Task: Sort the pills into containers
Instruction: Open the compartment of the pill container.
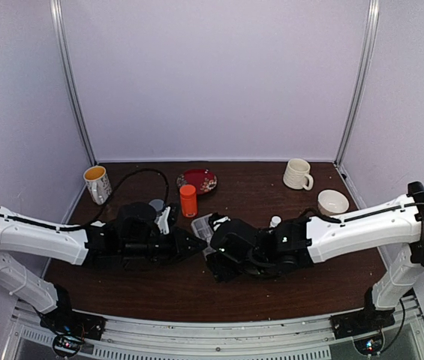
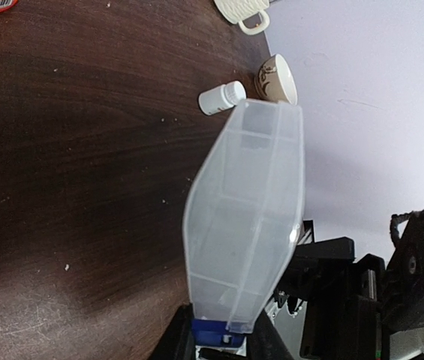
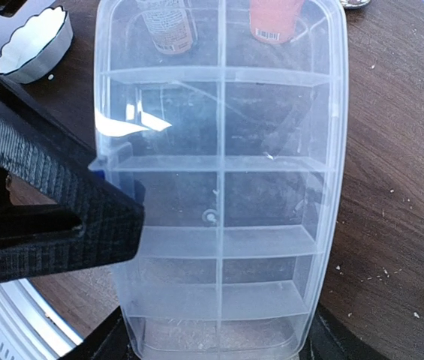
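The clear organiser box [image 1: 204, 225], its containers divided by thin walls, sits between both arms at the table's middle. In the left wrist view the box [image 2: 245, 217] runs away from my left gripper [image 2: 223, 337], which is shut on the end with the blue clasp [image 2: 215, 330]. In the right wrist view the box [image 3: 219, 187] fills the frame. My right gripper [image 3: 219, 341] is closed across its near end, one finger on each side. The compartments look empty. I cannot make out any pills. My left gripper's black finger [image 3: 46, 217] reaches the clasp from the left.
An orange bottle [image 1: 188, 200] and a red plate [image 1: 198, 181] stand behind the box. A small white bottle [image 2: 221, 97] and a bowl [image 1: 333, 202] are to the right. A cream mug [image 1: 297, 174] is at the back right and a yellow-rimmed mug [image 1: 97, 184] at the back left.
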